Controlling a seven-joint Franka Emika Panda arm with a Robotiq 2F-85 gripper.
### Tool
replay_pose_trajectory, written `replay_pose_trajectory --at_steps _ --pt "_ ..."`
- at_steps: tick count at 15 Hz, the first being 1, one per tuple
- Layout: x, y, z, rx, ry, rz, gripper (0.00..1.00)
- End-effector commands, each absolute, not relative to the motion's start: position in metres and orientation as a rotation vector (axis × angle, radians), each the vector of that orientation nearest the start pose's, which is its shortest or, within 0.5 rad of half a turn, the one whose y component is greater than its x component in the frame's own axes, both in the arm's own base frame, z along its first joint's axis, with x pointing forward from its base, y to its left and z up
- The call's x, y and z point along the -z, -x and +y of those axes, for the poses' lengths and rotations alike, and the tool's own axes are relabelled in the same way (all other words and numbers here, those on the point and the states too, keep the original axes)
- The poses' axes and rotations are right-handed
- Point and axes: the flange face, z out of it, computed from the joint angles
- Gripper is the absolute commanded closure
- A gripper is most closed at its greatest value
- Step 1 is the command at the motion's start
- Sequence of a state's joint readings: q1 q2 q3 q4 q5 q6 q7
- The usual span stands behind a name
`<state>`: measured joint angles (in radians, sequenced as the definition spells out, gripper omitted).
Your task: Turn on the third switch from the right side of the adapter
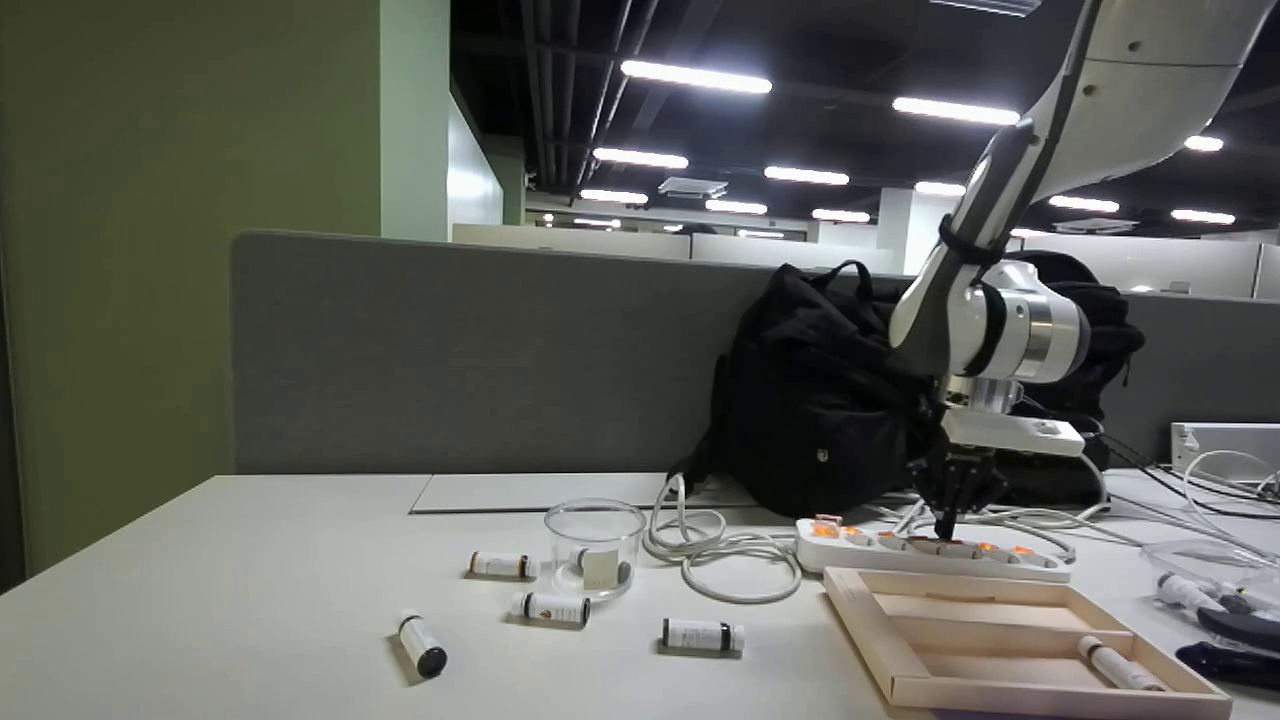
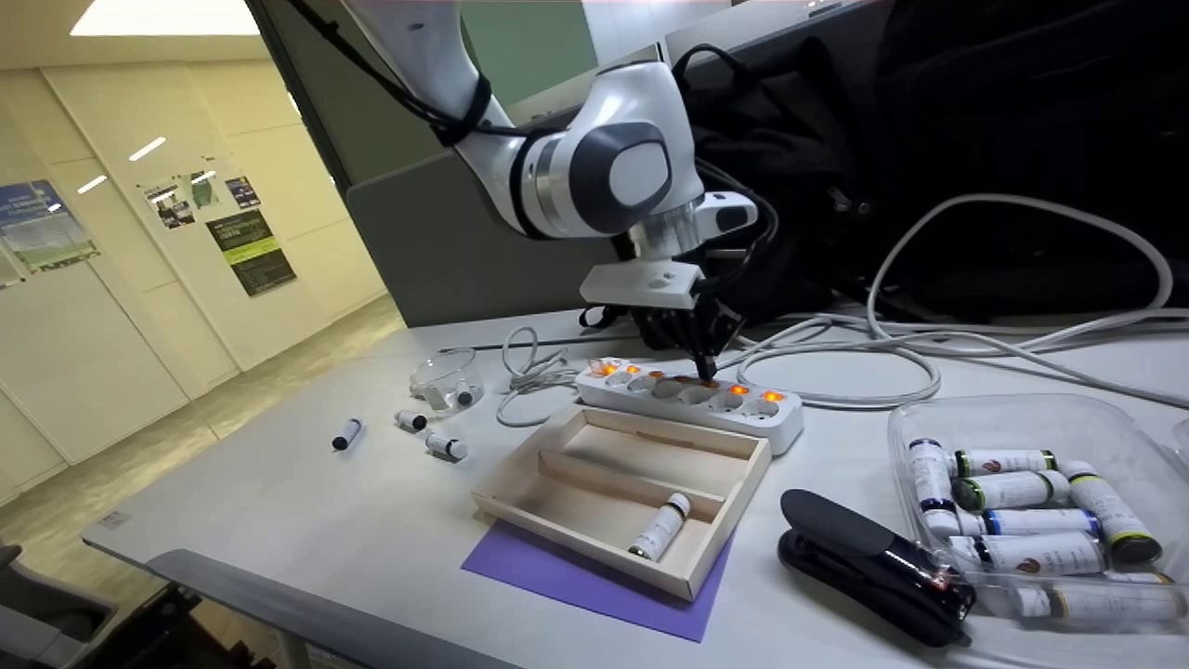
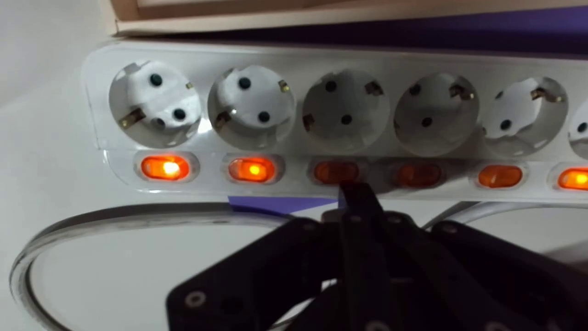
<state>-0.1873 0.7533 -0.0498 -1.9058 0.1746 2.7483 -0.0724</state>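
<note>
Pale desk (image 1: 300,580) under office lights (image 1: 695,77), and the gripper (image 2: 708,373) had its fingers (image 3: 362,207) pressed together into one dark point! Right at their tips lay the power strip (image 2: 687,407), long axis running crosswise to them. Third switch (image 3: 334,172) from its nearer end, unlit, past two glowing switches (image 3: 252,169): just socket-side of the fingers, a shade toward that end. Contact? Impossible to tell. Next likely called for: a small shift, then a press.

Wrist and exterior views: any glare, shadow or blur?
Wrist view: lit switches on the power strip flare at their centres, shadow dims the middle sockets, the gripper is dark and looks soft. In an exterior view, ceiling lights blow out to white. In both exterior views, lit switches shrink to orange spots.
</note>
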Motion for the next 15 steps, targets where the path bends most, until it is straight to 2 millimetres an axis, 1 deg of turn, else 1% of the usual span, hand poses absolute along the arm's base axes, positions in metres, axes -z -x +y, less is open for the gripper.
replay_pose_trajectory --at_steps 1,3,4,8,10,13,15 --pt "-0.101 -0.611 -0.156 0.092 3.083 0.527 1.00" --pt "-0.098 -0.608 -0.157 0.065 3.080 0.549 1.00" --pt "-0.101 -0.607 -0.158 0.064 3.074 0.563 1.00" --pt "-0.123 -0.605 -0.169 0.069 3.069 0.633 1.00" --pt "-0.131 -0.602 -0.175 0.021 3.077 0.668 1.00" --pt "-0.135 -0.597 -0.181 -0.057 3.078 0.699 1.00" --pt "-0.134 -0.597 -0.181 -0.080 3.065 0.699 1.00"
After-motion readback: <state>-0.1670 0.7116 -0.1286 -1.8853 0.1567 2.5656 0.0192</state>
